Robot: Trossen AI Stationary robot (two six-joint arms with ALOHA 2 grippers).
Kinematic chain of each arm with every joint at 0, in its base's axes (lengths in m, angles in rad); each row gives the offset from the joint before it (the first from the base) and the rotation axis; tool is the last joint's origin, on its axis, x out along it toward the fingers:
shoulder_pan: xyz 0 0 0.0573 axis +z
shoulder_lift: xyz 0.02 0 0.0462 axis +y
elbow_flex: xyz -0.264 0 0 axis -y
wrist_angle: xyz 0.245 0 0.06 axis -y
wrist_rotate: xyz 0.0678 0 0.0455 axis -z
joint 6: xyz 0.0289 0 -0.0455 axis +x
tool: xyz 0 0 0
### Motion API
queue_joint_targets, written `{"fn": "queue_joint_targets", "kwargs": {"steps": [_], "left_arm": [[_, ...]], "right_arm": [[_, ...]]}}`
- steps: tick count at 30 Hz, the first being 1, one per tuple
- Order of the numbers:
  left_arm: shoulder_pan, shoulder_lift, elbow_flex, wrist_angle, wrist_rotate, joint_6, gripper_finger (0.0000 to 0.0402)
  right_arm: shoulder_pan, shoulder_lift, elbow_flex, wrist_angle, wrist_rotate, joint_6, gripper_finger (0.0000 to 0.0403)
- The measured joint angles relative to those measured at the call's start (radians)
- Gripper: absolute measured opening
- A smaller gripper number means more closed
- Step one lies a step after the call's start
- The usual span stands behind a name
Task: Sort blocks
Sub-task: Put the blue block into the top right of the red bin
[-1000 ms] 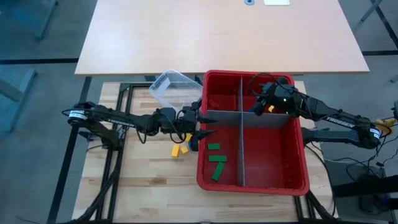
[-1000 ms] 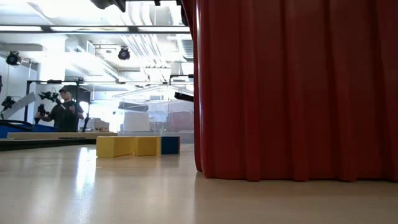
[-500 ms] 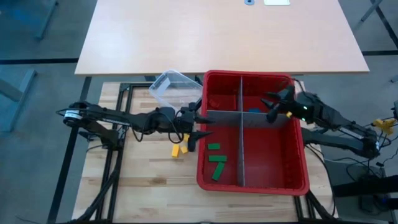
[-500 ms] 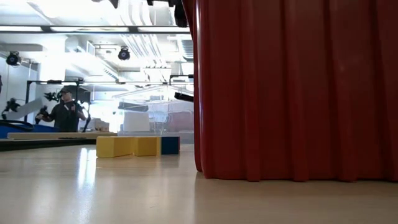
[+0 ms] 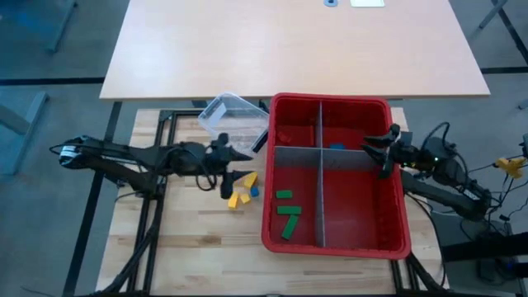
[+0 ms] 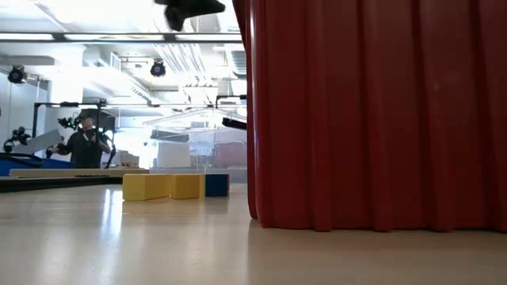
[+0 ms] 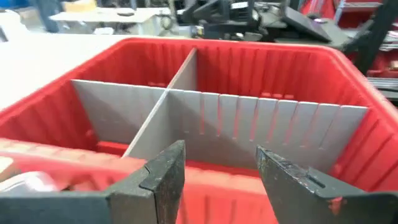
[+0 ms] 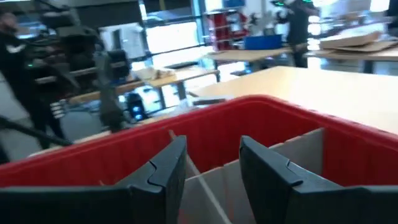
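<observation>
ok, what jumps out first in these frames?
The big red bin right of centre, split four ways by grey dividers, with green blocks in its front-left compartment. Left of it, yellow and blue blocks lie loose on the table under the empty left gripper. The right gripper hangs empty over the bin's right rim.

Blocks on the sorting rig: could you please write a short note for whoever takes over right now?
Left tool: open, empty, left of the red bin.
Right tool: open, empty, at its right rim.
Done: three green blocks in the high view's lower-left compartment, a blue block upper-right.
Left: yellow blocks and a loose blue one on the table beside the bin.
</observation>
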Motion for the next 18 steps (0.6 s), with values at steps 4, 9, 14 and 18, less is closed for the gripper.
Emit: {"fn": "queue_joint_targets", "kwargs": {"steps": [4,9,14,18], "left_arm": [[-0.002,-0.068,-0.146,0.070,-0.079,-0.041,0.0176],[-0.004,-0.096,-0.374,0.352,-0.075,-0.117,0.0180],[-0.004,-0.090,-0.479,0.478,-0.070,-0.135,0.0180],[-0.008,-0.074,-0.495,0.379,-0.069,-0.126,0.0179]], "right_arm": [[0.000,0.021,-0.021,0.120,-0.089,-0.009,0.0113],[0.000,0.007,-0.100,0.425,-0.262,0.008,0.0103],[0.000,-0.013,-0.212,0.808,-0.390,0.125,0.0100],[0.000,-0.013,-0.251,0.855,-0.367,0.156,0.0105]]}}
